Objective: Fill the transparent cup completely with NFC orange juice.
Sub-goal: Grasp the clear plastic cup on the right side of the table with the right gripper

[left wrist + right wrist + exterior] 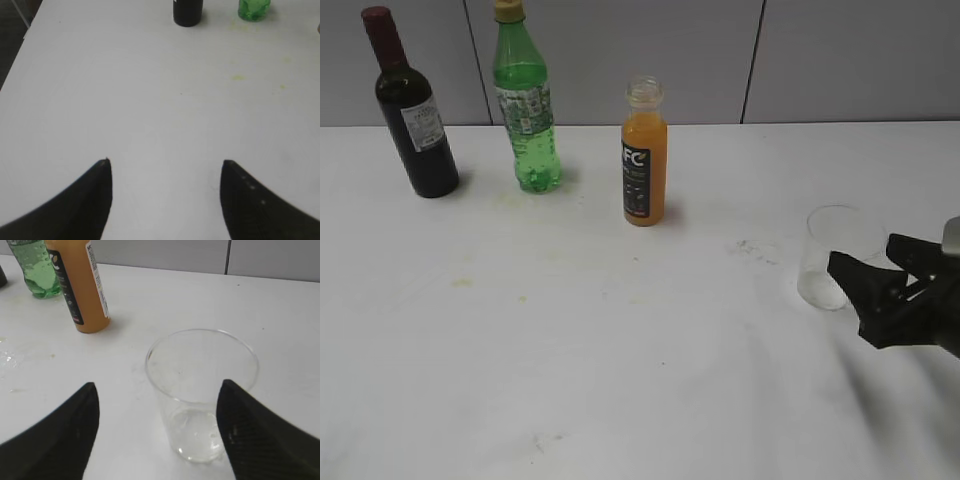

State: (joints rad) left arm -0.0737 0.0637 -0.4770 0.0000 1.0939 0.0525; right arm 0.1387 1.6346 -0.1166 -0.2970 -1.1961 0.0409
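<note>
The exterior view takes in the whole table: the cup stands empty at the right edge, with the right gripper just beside it, its jaws apart and not touching the cup. The juice bottle, uncapped and nearly full of orange juice, stands upright in the upper middle, well apart from the cup. A green bottle and a wine bottle stand in the upper left.

The right wrist view shows what the exterior view cannot: the cup sits between the spread fingers of the right gripper, a little toward the right one, and its inside is bare of juice. The juice bottle appears in the upper left, with the green bottle behind it.

The left gripper is seen only in the left wrist view, jaws apart over bare table, holding nothing. The bottoms of the wine bottle and green bottle show along the top edge. Faint yellowish stains mark the table.
</note>
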